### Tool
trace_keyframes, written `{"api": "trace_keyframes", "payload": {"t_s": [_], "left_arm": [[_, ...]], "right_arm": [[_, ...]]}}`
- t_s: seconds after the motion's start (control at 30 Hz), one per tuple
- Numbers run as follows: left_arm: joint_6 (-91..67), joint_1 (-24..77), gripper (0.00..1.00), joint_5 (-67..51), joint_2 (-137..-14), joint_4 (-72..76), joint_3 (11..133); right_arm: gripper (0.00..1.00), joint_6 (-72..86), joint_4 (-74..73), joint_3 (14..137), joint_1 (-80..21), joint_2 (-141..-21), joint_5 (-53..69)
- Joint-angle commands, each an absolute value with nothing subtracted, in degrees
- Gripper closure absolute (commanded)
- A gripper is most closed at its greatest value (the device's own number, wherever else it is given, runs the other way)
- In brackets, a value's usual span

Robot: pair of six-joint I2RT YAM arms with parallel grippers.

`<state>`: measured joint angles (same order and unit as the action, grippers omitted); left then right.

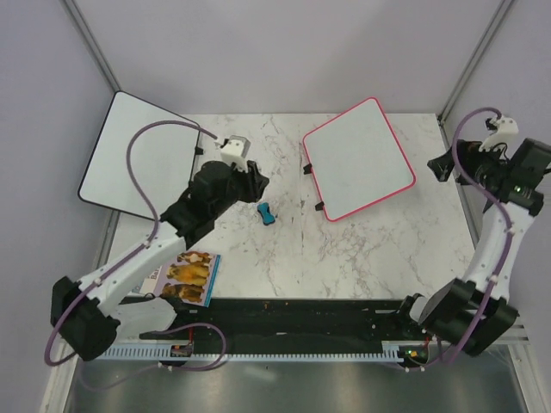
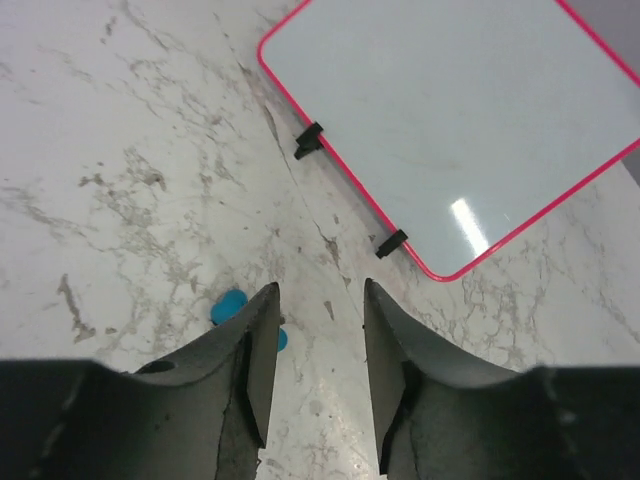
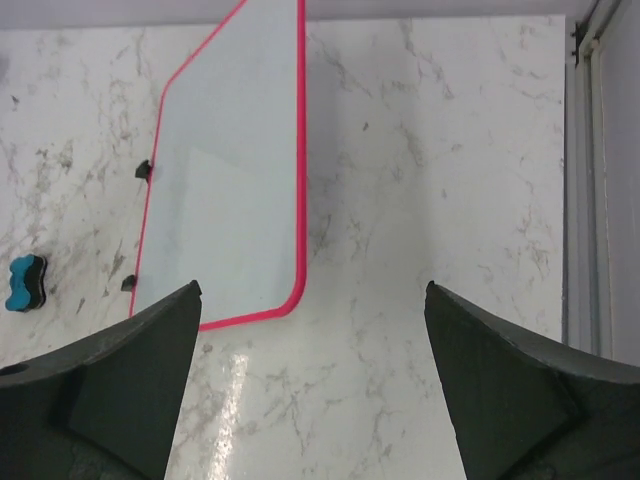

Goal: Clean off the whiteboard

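The whiteboard point(image 1: 357, 159), white with a pink frame and small black feet, lies flat on the marble table at the back right. It also shows in the left wrist view point(image 2: 450, 130) and the right wrist view point(image 3: 235, 170), with no clear marks on it. A small blue and black eraser point(image 1: 266, 212) lies on the table left of the board, seen in the right wrist view point(image 3: 24, 282) and partly behind my left finger point(image 2: 232, 305). My left gripper point(image 1: 255, 179) hovers open and empty just behind the eraser. My right gripper point(image 1: 442, 165) is wide open and empty, raised right of the board.
A second white board with a black frame point(image 1: 142, 155) lies at the back left, overhanging the table edge. A picture card point(image 1: 189, 277) lies near the left arm's base. A black rail point(image 1: 301, 314) runs along the front edge. Enclosure posts point(image 1: 472, 56) stand at the back corners.
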<state>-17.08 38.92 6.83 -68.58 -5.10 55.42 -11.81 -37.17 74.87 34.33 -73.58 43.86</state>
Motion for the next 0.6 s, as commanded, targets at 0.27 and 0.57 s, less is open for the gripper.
{"api": "trace_keyframes", "payload": {"t_s": [0.27, 0.57], "left_arm": [[-13.62, 18.03, 0.06, -1.59, -53.62, -9.76, 44.48], [-13.89, 12.39, 0.0, 17.21, -51.5, 9.19, 29.56]], "right_arm": [[0.02, 9.91, 7.78, 47.66, 29.19, -73.19, 46.51], [0.02, 2.73, 31.46, 26.38, 2.4, -67.76, 6.42]]}}
